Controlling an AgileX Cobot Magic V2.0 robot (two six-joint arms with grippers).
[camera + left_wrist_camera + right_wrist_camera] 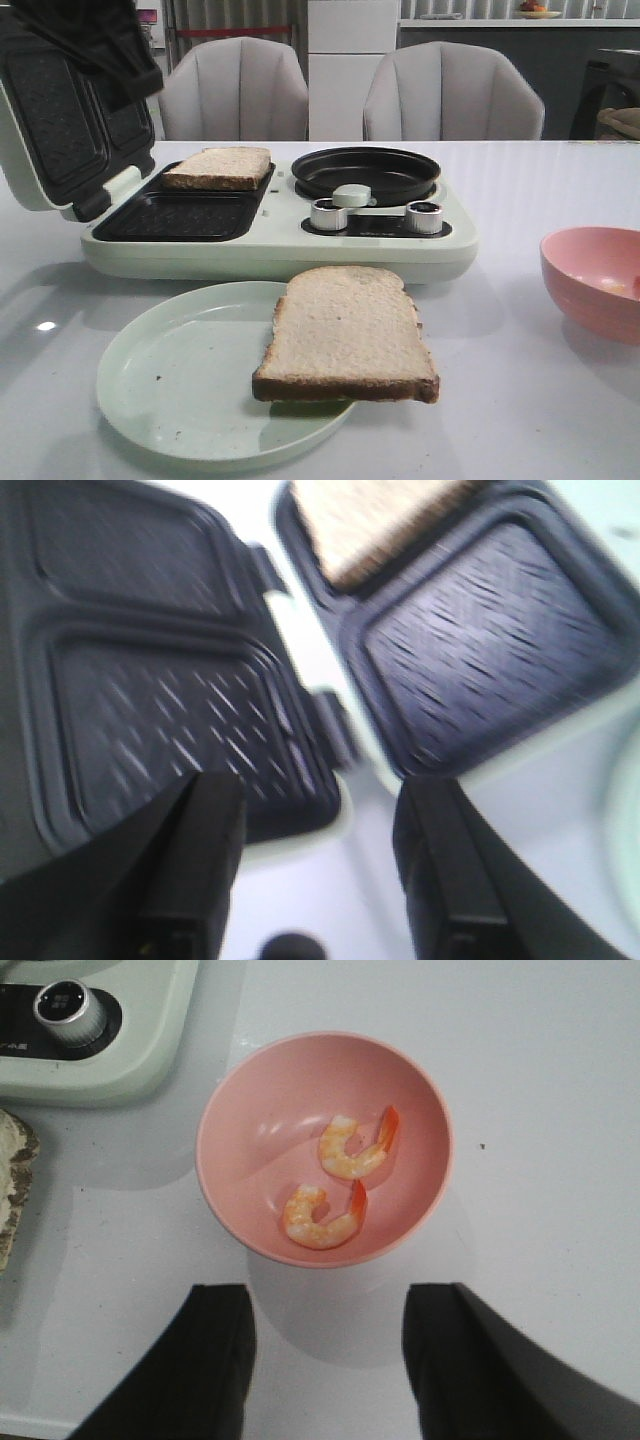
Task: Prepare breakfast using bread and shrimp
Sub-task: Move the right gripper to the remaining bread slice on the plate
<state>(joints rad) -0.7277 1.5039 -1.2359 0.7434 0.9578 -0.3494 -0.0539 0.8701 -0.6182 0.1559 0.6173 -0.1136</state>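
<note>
One bread slice [216, 167] lies in the rear tray of the open sandwich maker [270, 250]; the left wrist view shows its edge [385, 520]. A second bread slice [348, 335] rests on the pale green plate [170, 380], overhanging its right rim. Two orange-pink shrimp [355, 1150] [322, 1215] lie in a pink bowl [240, 1110] at the table's right [595, 280]. My left gripper [320, 785] hovers open and empty over the maker's hinge, at the top left of the front view [90, 45]. Open and empty, my right gripper [330, 1295] hangs above the table just beside the bowl.
The maker's lid [55, 120] stands raised at the left. A round black pan [365, 172] and two silver knobs [328, 213] [425, 216] sit on the maker's right half. Two grey chairs [235, 90] stand behind the table.
</note>
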